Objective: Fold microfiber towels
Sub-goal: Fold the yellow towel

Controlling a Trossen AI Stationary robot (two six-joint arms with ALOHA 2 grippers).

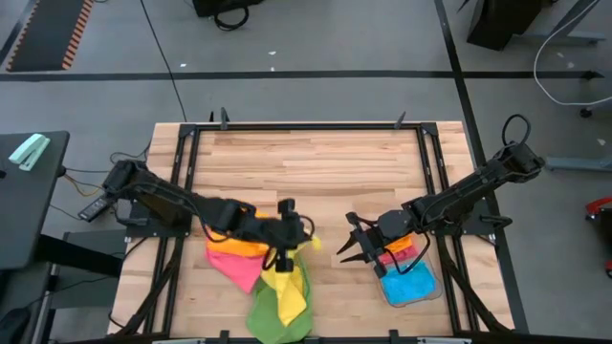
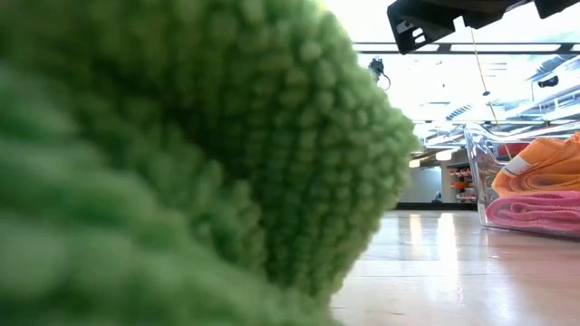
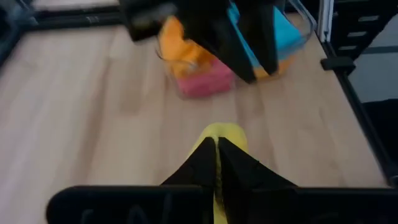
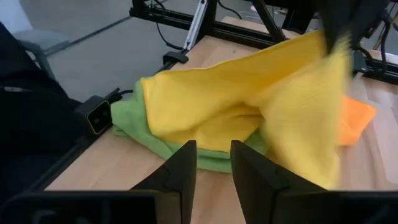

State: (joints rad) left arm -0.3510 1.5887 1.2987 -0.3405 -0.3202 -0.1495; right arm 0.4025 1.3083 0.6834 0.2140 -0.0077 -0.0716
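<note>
A heap of microfiber towels lies at the table's near left: orange point(image 1: 244, 247), pink point(image 1: 234, 269), yellow point(image 1: 283, 285) and green point(image 1: 277, 320). The green one point(image 2: 181, 154) fills most of the low view. My left gripper point(image 1: 287, 254) is above the heap, shut on the yellow towel point(image 4: 249, 99), which is partly raised. My right gripper point(image 1: 352, 250) stands open to the right of the heap, pointing at it, with nothing between its fingers point(image 4: 183, 165). My left gripper pinches a raised bit of the yellow towel point(image 3: 224, 132) between its two fingers. The fingers slant down from the table's left. The towel hangs from that point point(image 4: 336, 50) in a loose drape. Its lower part point(image 4: 186, 106) lies on the green towel.
A clear plastic bin point(image 1: 427, 293) at the near right, just behind my right gripper, holds folded blue point(image 1: 409, 282), pink point(image 2: 535, 213) and orange point(image 2: 544, 163) towels. Bare wood spreads over the table's far half point(image 1: 306, 162). Black frame rails point(image 1: 186, 162) run along the table's sides.
</note>
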